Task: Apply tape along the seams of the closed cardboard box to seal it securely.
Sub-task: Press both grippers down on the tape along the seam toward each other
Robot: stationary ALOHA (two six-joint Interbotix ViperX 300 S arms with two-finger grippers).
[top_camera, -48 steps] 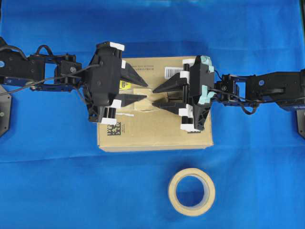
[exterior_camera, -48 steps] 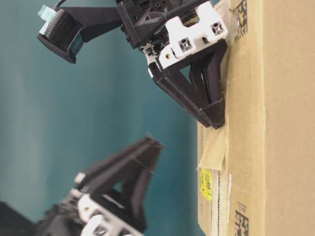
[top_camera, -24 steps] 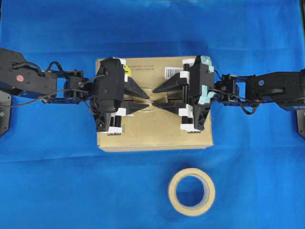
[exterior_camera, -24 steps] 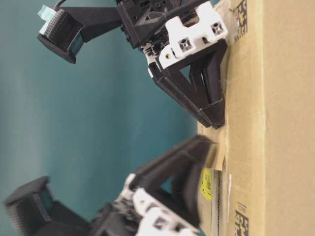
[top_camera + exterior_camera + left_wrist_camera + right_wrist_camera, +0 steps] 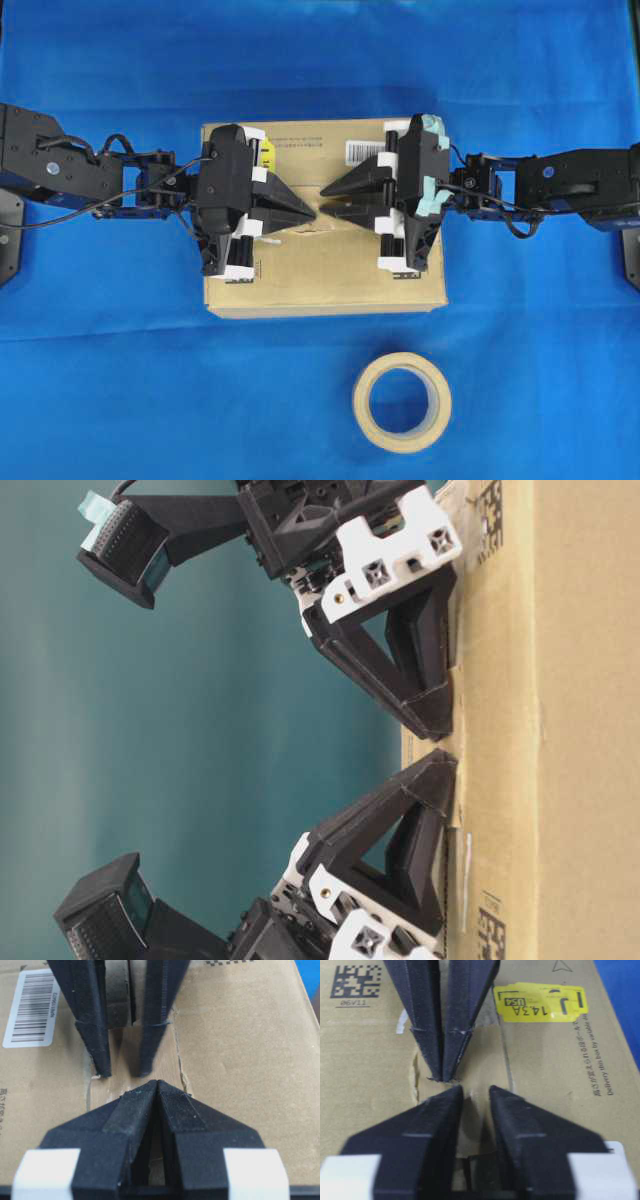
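Looking down on the blue cloth (image 5: 120,380), I've got the cardboard box (image 5: 330,280) dead centre, both arms meeting over its top. Front of it, well apart on the cloth, lies the beige tape roll (image 5: 402,402), flat and untouched.

On to the labels. Yellow sticker (image 5: 540,1002) reads "143A" with a small "USA" tag and a big "J"; beside it, black print says "Delivery this box by variable..." with Japanese characters alongside. A black square code (image 5: 356,981) sits above "06V11". The white barcode label (image 5: 31,1007) has digits too small for me to read.

My left gripper (image 5: 157,1085) has its jaws pressed together, tips down on the tape (image 5: 167,1062), the tan patch lying over the seams (image 5: 179,1067) mid-box. I can't tell whether anything is pinched between those tips.

My right gripper (image 5: 472,1091) faces it, tips nearly touching the left one's, jaws standing a narrow gap apart, on the same patch with nothing between them.
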